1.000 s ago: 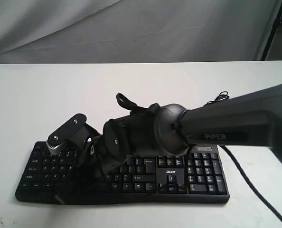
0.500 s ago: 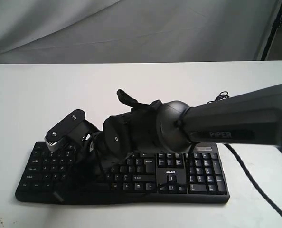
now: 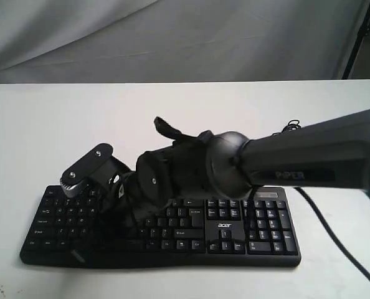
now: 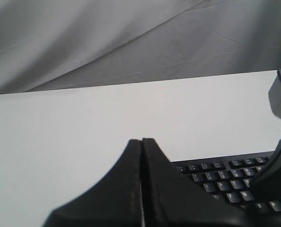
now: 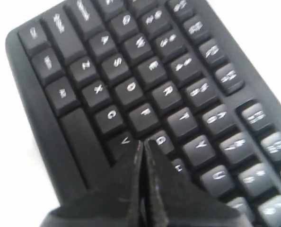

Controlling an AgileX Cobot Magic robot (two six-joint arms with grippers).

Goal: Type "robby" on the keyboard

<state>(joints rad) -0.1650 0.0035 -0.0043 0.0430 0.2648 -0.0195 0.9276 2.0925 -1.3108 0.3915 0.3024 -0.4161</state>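
The keyboard (image 3: 235,233) is partly hidden behind the right gripper (image 5: 141,143).

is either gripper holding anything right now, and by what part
Nothing is held. The left gripper is shut and empty; the right gripper is shut and empty too, its tips near the V key of the keyboard.

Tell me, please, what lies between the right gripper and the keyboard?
Nothing: in the right wrist view the right gripper, jaws shut, points straight at the keyboard near its V key, with no object between.
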